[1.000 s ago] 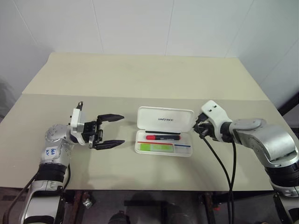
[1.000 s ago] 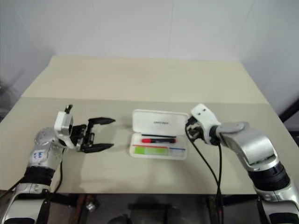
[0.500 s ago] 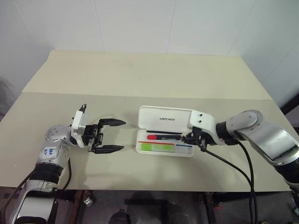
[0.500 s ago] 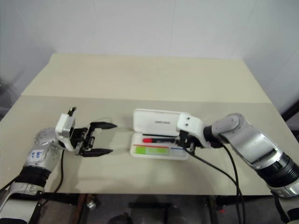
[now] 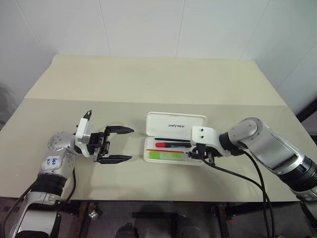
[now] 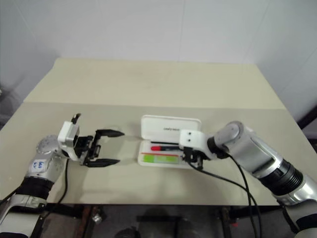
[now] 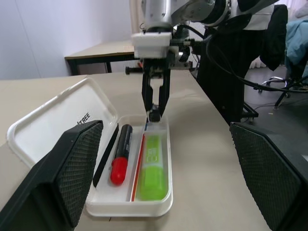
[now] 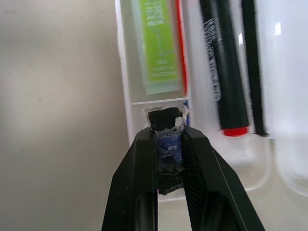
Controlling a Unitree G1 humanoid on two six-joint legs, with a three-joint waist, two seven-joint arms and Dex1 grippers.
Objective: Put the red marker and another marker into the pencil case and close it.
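Left eye view: red marker (image 5: 173, 145) lengthwise in pencil case (image 5: 176, 125) (cap leftward).

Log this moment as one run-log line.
pencil case open | red marker, green highlighter inside | right pincer shut on small dark object over case | left pincer open, empty

Pencil case (image 5: 176, 124) lid probably reads "UNITREE"

You have the white pencil case (image 5: 174, 143) lying open on the desk (image 5: 148, 89), its lid with dark lettering tilted up at the back. Inside it, your red marker (image 5: 172, 145) lies lengthwise along the back, and the lime-green highlighter (image 5: 166, 155) lies parallel just in front of it.
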